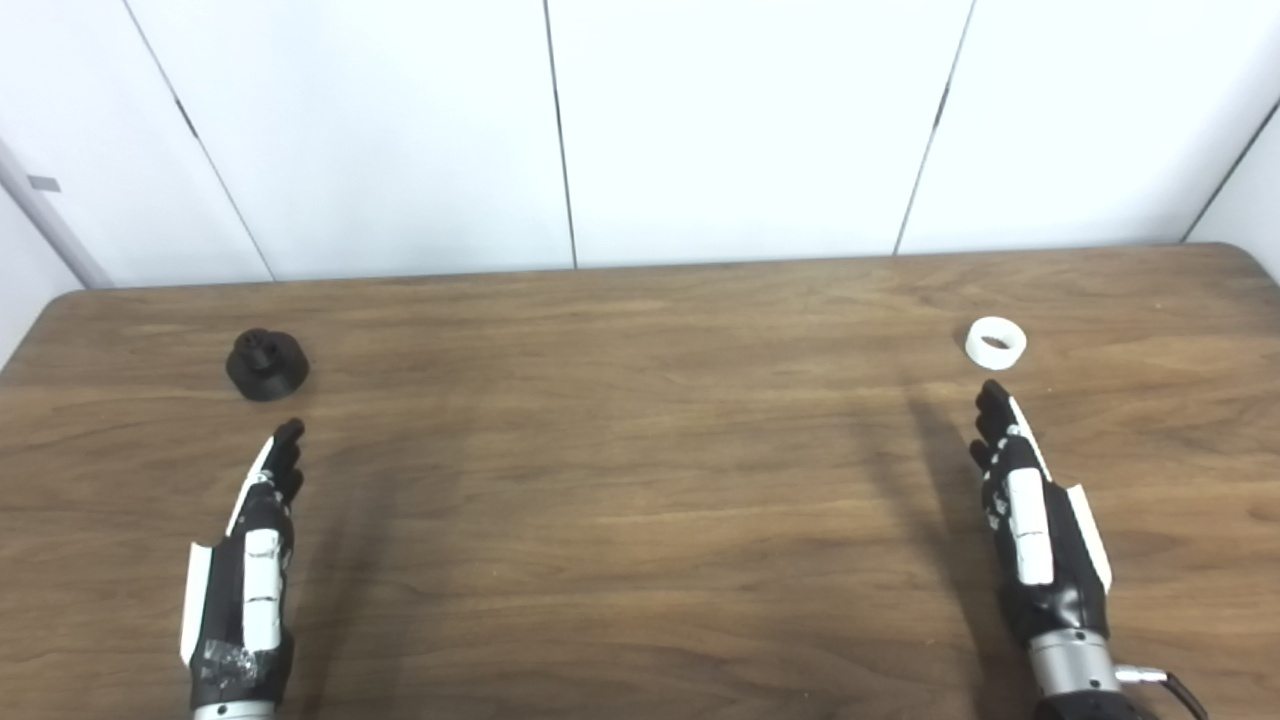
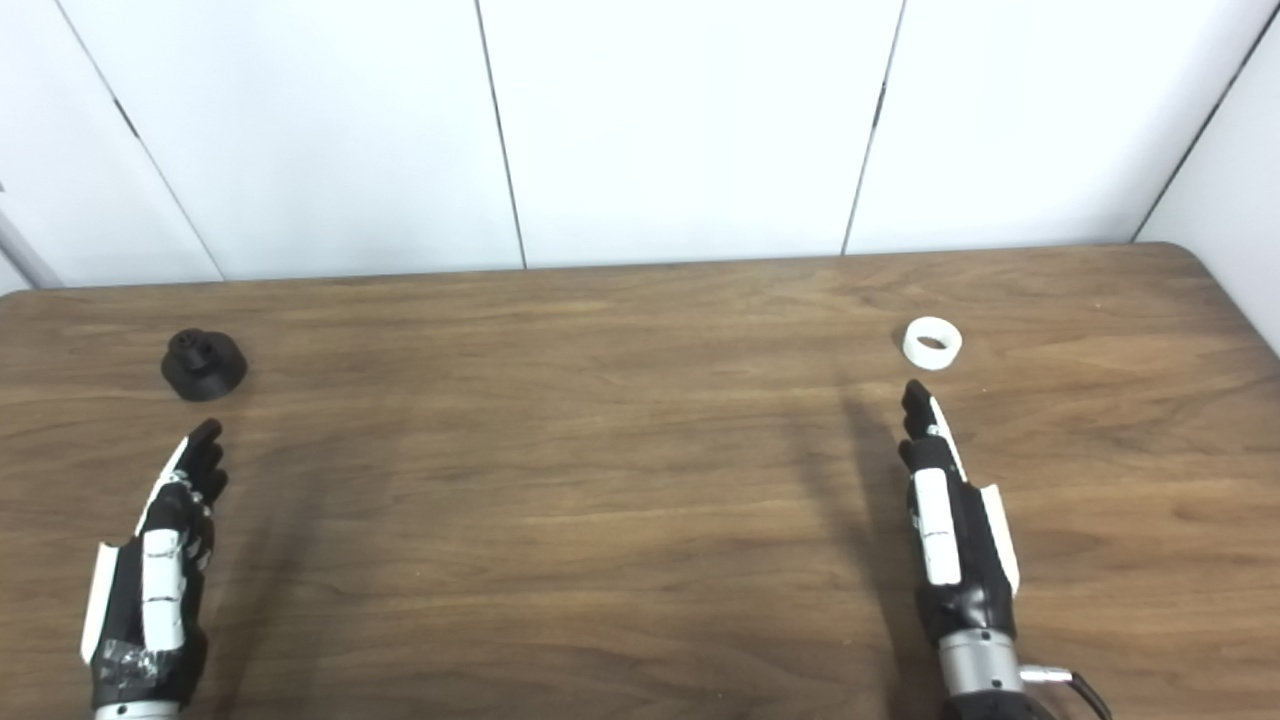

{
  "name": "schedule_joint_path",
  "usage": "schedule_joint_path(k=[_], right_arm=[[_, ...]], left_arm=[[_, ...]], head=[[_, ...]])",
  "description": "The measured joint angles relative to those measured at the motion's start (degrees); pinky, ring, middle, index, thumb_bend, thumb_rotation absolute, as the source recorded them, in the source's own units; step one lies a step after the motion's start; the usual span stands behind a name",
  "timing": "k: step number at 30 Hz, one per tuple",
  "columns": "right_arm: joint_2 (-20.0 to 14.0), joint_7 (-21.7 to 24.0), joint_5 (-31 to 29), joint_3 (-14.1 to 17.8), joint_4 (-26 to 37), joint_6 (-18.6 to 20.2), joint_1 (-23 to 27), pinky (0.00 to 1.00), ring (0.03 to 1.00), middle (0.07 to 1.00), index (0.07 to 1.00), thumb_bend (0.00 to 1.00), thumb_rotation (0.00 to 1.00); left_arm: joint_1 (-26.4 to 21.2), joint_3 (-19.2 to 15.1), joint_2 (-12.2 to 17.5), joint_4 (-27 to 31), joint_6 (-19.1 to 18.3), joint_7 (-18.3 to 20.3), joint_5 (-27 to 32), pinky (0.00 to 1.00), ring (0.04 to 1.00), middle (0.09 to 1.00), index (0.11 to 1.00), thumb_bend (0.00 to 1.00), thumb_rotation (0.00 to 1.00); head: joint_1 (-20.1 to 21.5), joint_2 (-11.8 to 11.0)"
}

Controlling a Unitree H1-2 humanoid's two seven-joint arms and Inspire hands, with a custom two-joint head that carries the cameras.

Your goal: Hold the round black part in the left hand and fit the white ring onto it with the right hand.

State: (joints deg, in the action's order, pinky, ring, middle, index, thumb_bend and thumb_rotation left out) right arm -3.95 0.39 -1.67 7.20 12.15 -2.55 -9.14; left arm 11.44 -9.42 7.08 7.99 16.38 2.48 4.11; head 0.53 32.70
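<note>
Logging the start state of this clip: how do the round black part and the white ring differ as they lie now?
The round black part is dark, stepped, with a raised hub, and looks wider; the white ring is a plain, pale hollow band. The black part lies at the table's left, ahead of the left hand; the ring lies at the right, ahead of the right hand. Both rest untouched on the table.

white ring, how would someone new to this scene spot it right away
Look to the right side of the wooden table, toward its far edge. Just beyond the fingertips of the right hand lies the white ring. It is the only white, hollow piece; the other part, far left, is black.
</note>
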Motion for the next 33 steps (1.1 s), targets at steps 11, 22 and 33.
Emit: schedule_joint_path(k=[11, 22, 33], right_arm=[[0.0, 0.0, 0.0, 0.1, -0.6, -0.1, 0.0, 1.0, 0.995, 0.973, 0.959, 0.55, 1.0], [-0.5, 0.6, -0.2, 0.6, -1.3, -1.5, 0.0, 1.0, 1.0, 0.979, 0.966, 0.55, 1.0], [-2.5, 3.7, -3.5, 1.3, -2.4, -2.3, 0.0, 1.0, 1.0, 0.989, 0.984, 0.57, 1.0]], left_arm=[[0.0, 0.1, 0.0, 0.0, 0.0, 0.0, -0.2, 1.0, 1.0, 1.0, 0.954, 0.45, 1.0], [-0.2, 0.2, -1.1, -0.2, 0.3, -1.2, -2.0, 1.0, 1.0, 0.966, 0.915, 0.35, 0.94], [-1.0, 1.6, -1.6, -1.6, 4.7, -1.7, -4.6, 1.0, 1.0, 0.982, 0.932, 0.45, 0.86]], head=[[-1.4, -1.0], [-8.3, -4.1], [-17.6, -8.4]])
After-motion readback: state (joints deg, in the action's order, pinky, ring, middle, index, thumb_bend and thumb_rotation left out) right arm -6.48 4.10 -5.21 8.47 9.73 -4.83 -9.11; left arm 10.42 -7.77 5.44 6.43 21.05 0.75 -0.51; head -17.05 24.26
